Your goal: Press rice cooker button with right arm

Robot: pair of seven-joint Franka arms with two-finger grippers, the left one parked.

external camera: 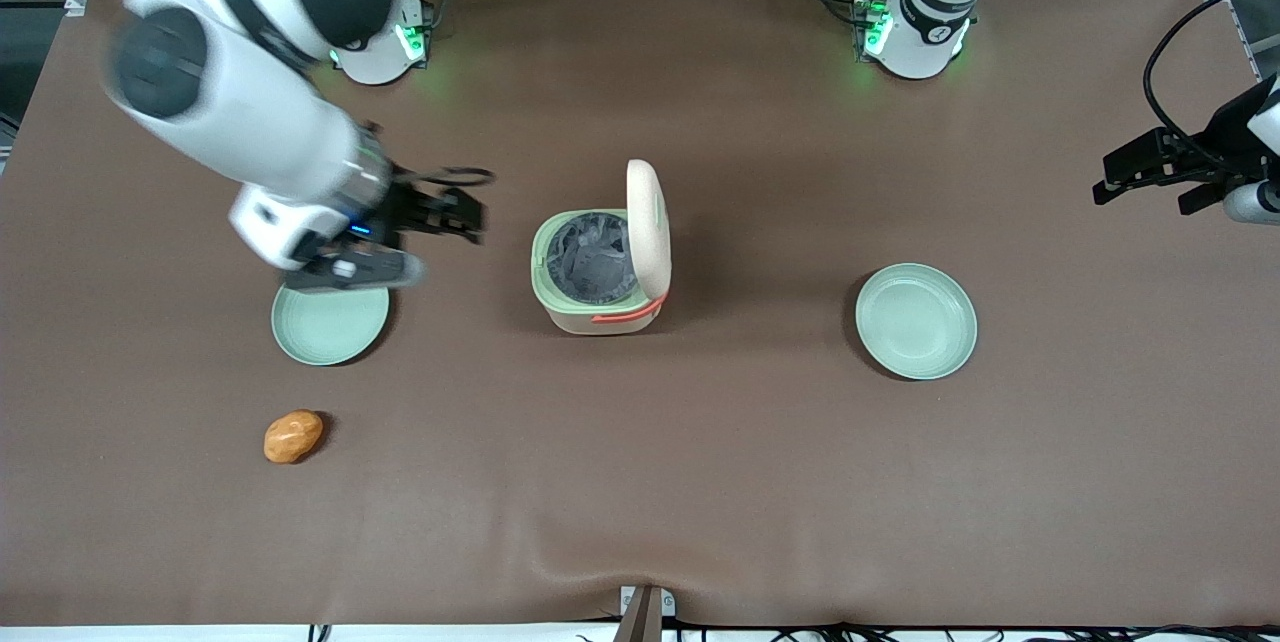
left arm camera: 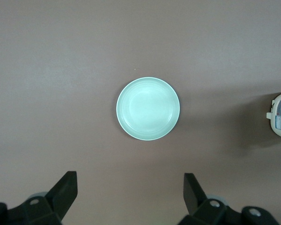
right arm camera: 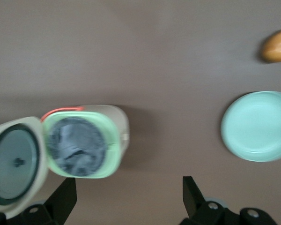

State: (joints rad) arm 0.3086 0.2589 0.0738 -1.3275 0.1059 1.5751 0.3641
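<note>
The cream rice cooker stands mid-table with its domed lid swung up open. Its pale green rim and grey inner pot show, and the coral-orange handle band lies along its near edge. My right gripper hangs above the table beside the cooker, toward the working arm's end, over the edge of a mint-green plate. Its fingers are spread wide and hold nothing. In the right wrist view the open cooker and its lid show close to one fingertip. No button shows.
A brown bread roll lies nearer the front camera than that plate; it also shows in the right wrist view, near the plate. A second mint-green plate lies toward the parked arm's end, also in the left wrist view.
</note>
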